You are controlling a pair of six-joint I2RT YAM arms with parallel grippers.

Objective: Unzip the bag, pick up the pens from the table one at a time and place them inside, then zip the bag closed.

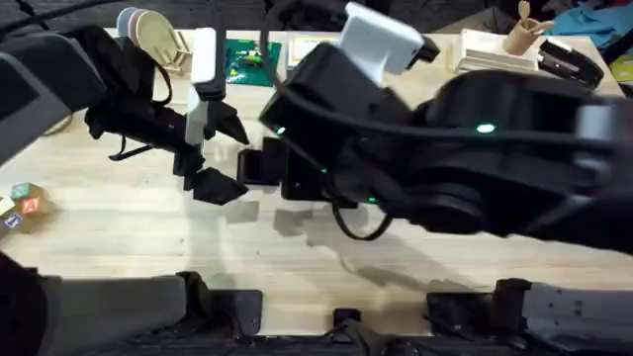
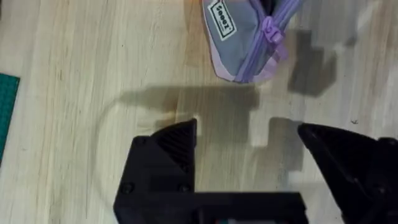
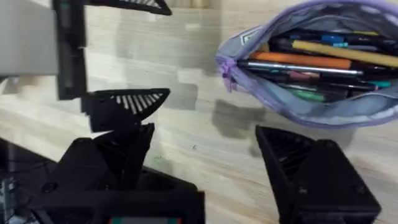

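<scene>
Overhead view: both arms crowd the centre of the table (image 1: 119,227); the right arm rises large and dark under the camera. The left gripper (image 1: 203,168) sits left of centre, jaws released. The right gripper (image 3: 205,155) is likewise released, holding nothing.

Right wrist view: the bag (image 3: 323,112) lies unzipped at the upper right of the frame, mouth gaping, on the wood. Several pens (image 3: 305,62) lie inside, among them an orange one and a dark one. The left gripper's black fingers show at the upper left.

Left wrist view: the zipper pull tab (image 2: 272,32) lies at the bag's end, top centre of the frame. The bag is apart from the fingers (image 2: 177,140).
</scene>
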